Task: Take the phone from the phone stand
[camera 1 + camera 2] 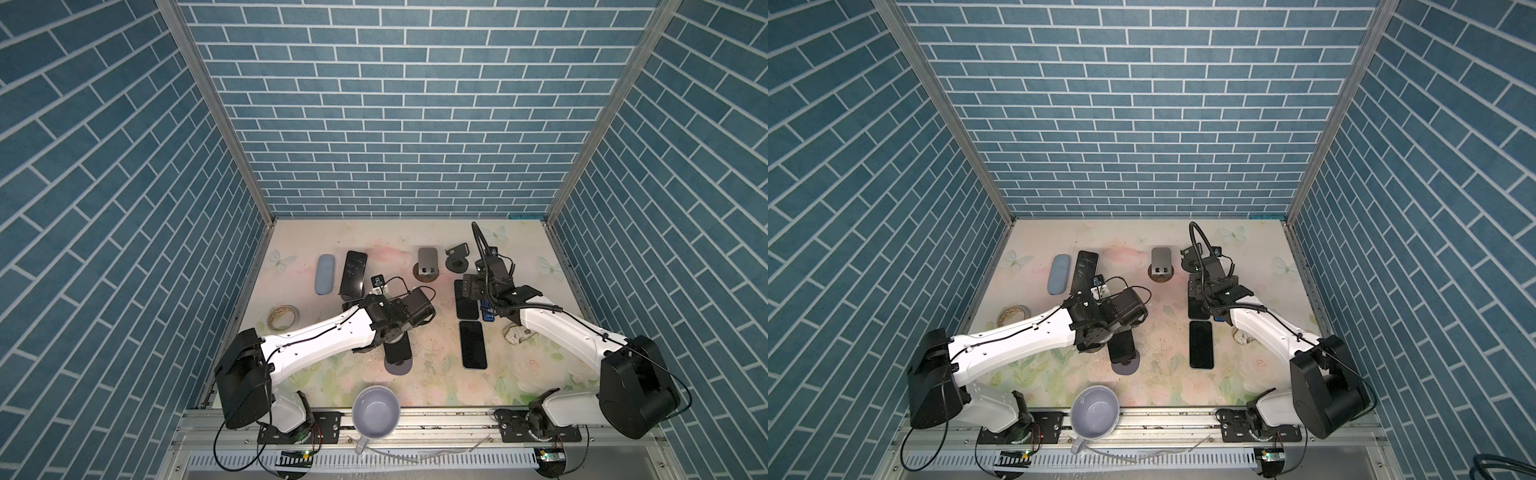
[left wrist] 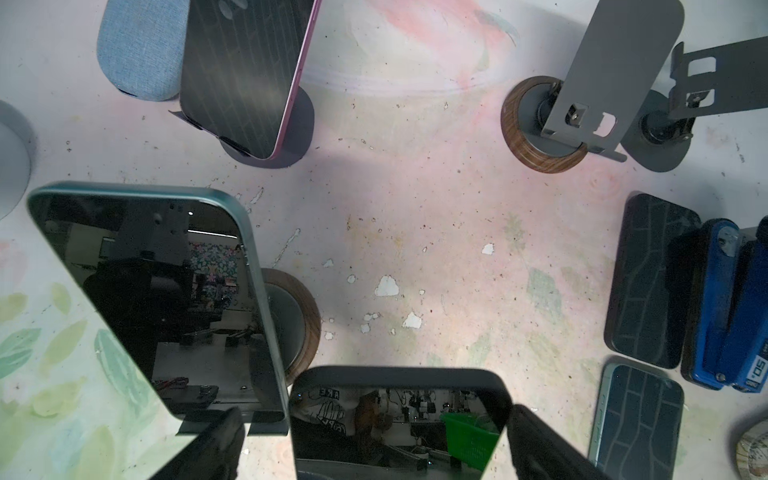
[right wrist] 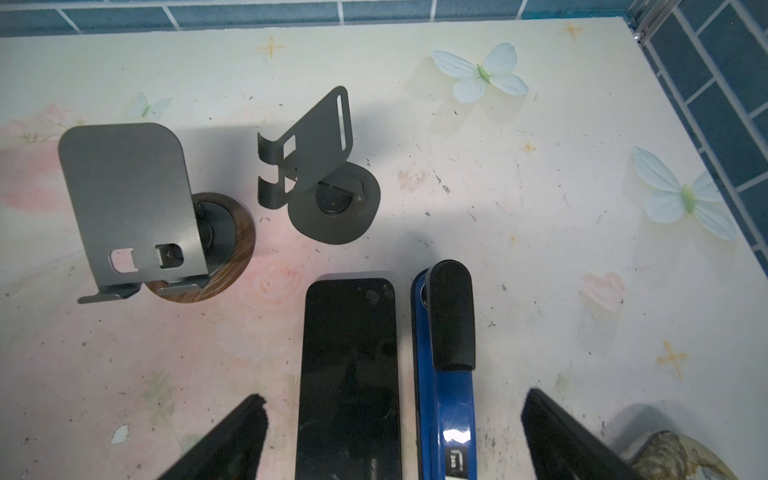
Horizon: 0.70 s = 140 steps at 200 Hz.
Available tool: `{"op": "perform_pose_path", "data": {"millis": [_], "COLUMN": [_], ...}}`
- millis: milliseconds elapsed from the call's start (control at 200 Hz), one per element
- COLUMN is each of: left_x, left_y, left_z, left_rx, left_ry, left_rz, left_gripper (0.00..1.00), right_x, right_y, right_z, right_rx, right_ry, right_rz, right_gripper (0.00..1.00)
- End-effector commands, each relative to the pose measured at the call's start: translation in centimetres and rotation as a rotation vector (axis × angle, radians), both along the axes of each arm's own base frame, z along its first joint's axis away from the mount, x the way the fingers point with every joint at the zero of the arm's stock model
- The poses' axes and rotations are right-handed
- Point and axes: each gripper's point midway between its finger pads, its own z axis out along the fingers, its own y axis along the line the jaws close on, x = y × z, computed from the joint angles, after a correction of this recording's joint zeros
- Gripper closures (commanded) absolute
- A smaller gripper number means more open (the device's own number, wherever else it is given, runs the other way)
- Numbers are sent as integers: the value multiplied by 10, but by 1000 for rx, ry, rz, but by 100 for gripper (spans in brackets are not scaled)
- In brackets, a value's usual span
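Currently the left gripper [image 2: 378,411] is held wide open, w/ its fingers [image 2: 216,444] set either side of the top edge of a dark-cased phone [image 2: 399,419]; no grip is made yet. That phone is propped, tilted back, on a grey-based stand [image 1: 401,369] at the near-centre of the table [image 1: 374,237], just left of the middle, and is judged to be the target. The right gripper [image 3: 395,397] is likewise spread open and empty, hovering over a flat phone [image 3: 349,374] and a blue stapler [image 3: 444,395] on the right side.

For the step in hand, centring is needed first: the phone's long edges should be bracketed evenly so both pads meet approx. at once. The jaws should be closed on the edges, not the glass. A lift along the stand's slope, up and clear of the lip, is advised, since a straight pull could drag the stand along. A teal phone [image 2: 158,299] on a wood-based stand [image 2: 301,320] sits just beside one finger, so clearance there should be watched. If the stand shifts, it could be pinned by the right arm.
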Motion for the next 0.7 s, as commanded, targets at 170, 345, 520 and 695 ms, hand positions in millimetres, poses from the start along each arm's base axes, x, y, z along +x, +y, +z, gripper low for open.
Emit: {"op": "perform_pose_path", "data": {"millis": [170,345,520,695], "left_x": [1,2,2,2], "left_y": [-5,-10,-11,-10], "left_z": [-11,-18,-21,-20], "left_rx": [27,35,49,46], "left_ry": [23,54,68,66], "left_rz": [-33,-53,-56,-52], "left_gripper": [4,7,15,26], "right_x": [-3,-5,-6,-6], "right_y": [-2,-3,-4,-3], "right_z": [-1,-4,-9,-11], "right_rx": [14,13,13,14], "right_ry": [-8,-1,12,18], "right_rz": [5,2,-3,-4], "right_gripper": [3,3,3,3]}}
